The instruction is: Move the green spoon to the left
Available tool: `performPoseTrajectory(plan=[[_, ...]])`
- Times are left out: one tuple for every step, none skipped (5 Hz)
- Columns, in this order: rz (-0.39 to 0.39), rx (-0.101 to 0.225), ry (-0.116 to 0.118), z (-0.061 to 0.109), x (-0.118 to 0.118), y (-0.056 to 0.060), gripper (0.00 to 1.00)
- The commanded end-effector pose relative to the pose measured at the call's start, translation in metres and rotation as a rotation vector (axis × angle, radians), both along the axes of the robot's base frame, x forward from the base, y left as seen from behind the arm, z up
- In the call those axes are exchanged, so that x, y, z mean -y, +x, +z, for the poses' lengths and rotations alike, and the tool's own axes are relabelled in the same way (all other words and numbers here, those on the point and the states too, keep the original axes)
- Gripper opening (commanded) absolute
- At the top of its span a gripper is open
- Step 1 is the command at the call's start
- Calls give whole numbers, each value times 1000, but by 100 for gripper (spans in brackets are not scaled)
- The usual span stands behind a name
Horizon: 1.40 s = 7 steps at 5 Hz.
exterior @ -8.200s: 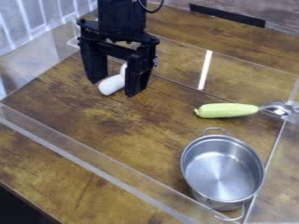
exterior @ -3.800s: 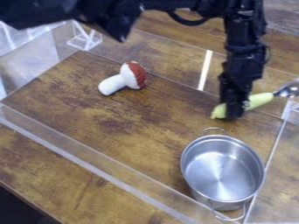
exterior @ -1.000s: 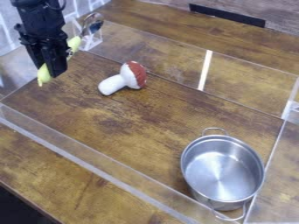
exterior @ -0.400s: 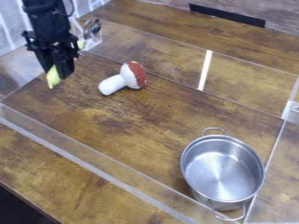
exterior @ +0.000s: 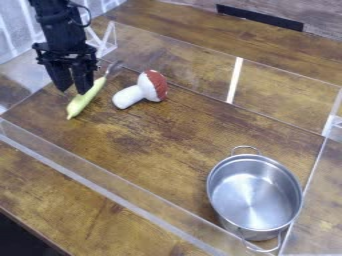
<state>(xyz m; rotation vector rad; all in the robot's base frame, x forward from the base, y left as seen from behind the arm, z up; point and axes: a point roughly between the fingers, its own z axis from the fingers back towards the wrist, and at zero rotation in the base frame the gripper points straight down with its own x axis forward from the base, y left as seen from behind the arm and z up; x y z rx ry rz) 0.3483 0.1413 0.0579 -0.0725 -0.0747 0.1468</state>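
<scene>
The green spoon [exterior: 84, 99] lies on the wooden table at the left. It is a smooth yellow-green pod shape, slanted, with its silvery end pointing up and right toward the mushroom. My gripper [exterior: 70, 82] points straight down right over the spoon's upper part. Its black fingers [exterior: 54, 76] stand apart on either side, so it is open, and the spoon rests on the wood rather than hanging in the grip. The spoon's lower tip sticks out below the fingers.
A toy mushroom [exterior: 140, 90] with a white stem and red cap lies just right of the spoon. A steel pot [exterior: 254, 195] stands at the front right. A low clear acrylic wall [exterior: 94, 165] rings the work area.
The gripper sank and shifted slightly right while carrying the spoon. Its jaws have since parted, and the spoon now lies on the table instead of hanging upright in the grip.
</scene>
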Motion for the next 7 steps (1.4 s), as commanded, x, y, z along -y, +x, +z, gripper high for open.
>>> performPoseTrajectory(plan=[[14, 64, 35, 22, 8, 8, 100], [9, 71, 37, 30, -4, 15, 100], [2, 71, 41, 35, -14, 20, 100], [45, 71, 47, 34, -14, 20, 100], [88, 69, 51, 31, -12, 20, 100], [64, 69, 53, 24, -10, 24, 100], [37, 71, 54, 20, -7, 28, 100]])
